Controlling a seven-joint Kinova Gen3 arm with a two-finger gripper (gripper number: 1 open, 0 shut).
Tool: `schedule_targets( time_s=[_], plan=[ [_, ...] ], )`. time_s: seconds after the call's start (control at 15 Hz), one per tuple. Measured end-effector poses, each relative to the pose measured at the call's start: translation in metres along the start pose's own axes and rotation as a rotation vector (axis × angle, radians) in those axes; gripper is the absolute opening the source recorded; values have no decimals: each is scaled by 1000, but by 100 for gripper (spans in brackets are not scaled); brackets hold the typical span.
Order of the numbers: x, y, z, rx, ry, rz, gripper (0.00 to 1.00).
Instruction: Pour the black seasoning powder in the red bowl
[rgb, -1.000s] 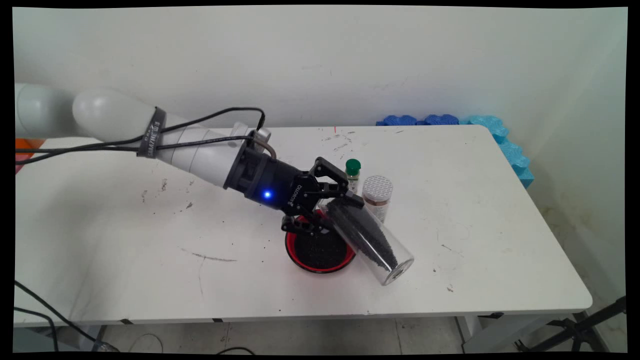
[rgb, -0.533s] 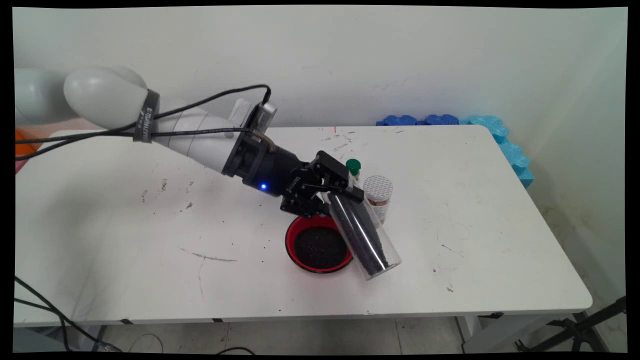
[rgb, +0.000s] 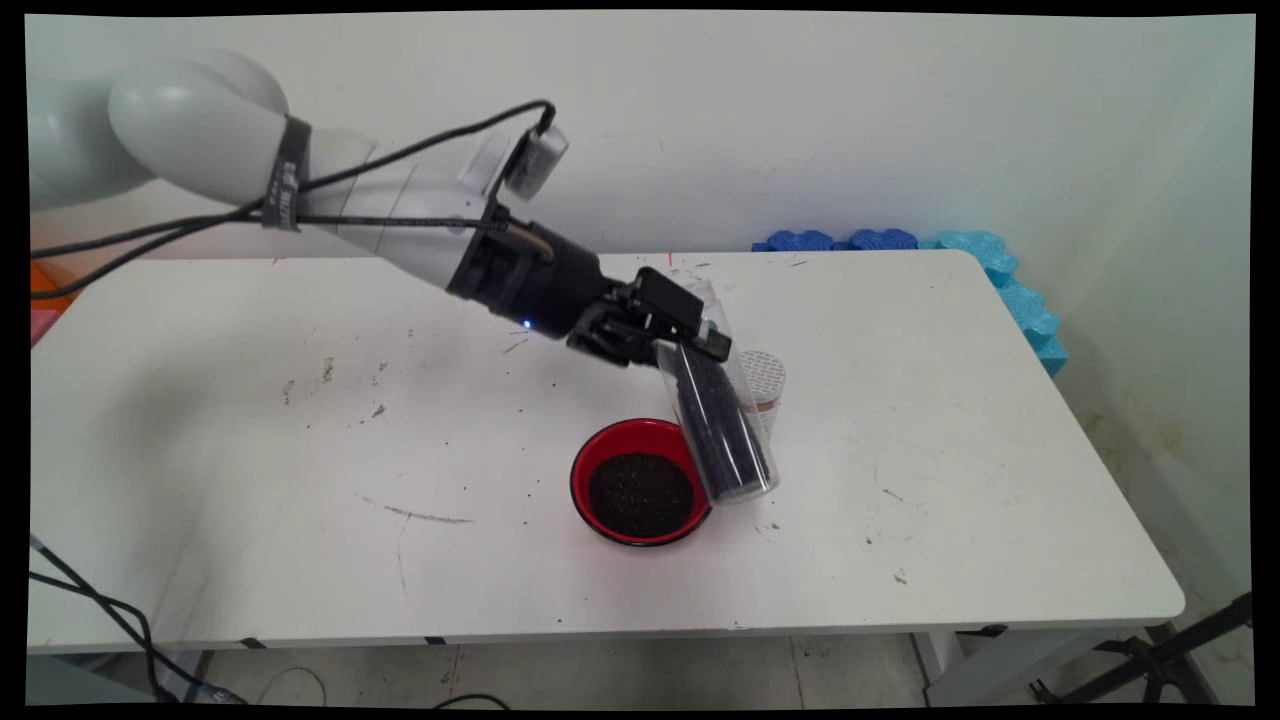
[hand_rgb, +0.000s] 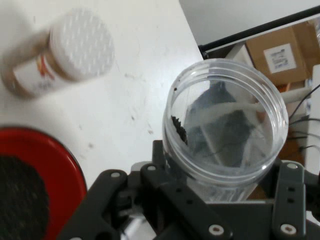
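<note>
My gripper (rgb: 692, 345) is shut on the upper end of a clear plastic jar (rgb: 725, 430) with dark grains inside. The jar hangs steeply tilted, its lower end just over the right rim of a red bowl (rgb: 583, 470) that holds dark grains. In the hand view the jar (hand_rgb: 225, 120) shows a round end between the fingers of the gripper (hand_rgb: 220, 187), with a few grains stuck to its wall. The red bowl (hand_rgb: 55, 150) lies at the lower left there.
A spice jar with a white perforated lid (rgb: 765, 372) stands just behind the clear jar; in the hand view the spice jar (hand_rgb: 65, 52) is at the upper left. Blue foam pieces (rgb: 1000, 270) line the table's far right corner. The table's right edge (rgb: 1120, 470) is well away from the jar.
The arm has risen and turned its wrist. The clear jar swung from a shallow tilt to a steep one, its lower end moving up and left toward the bowl's rim.
</note>
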Motion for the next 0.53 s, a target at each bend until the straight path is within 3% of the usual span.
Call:
schedule_targets(
  time_s=[0.2,0.53],
  plan=[
    [8,8,-6,11,15,126,0],
    [23,24,-20,41,28,409,0]
  ],
)
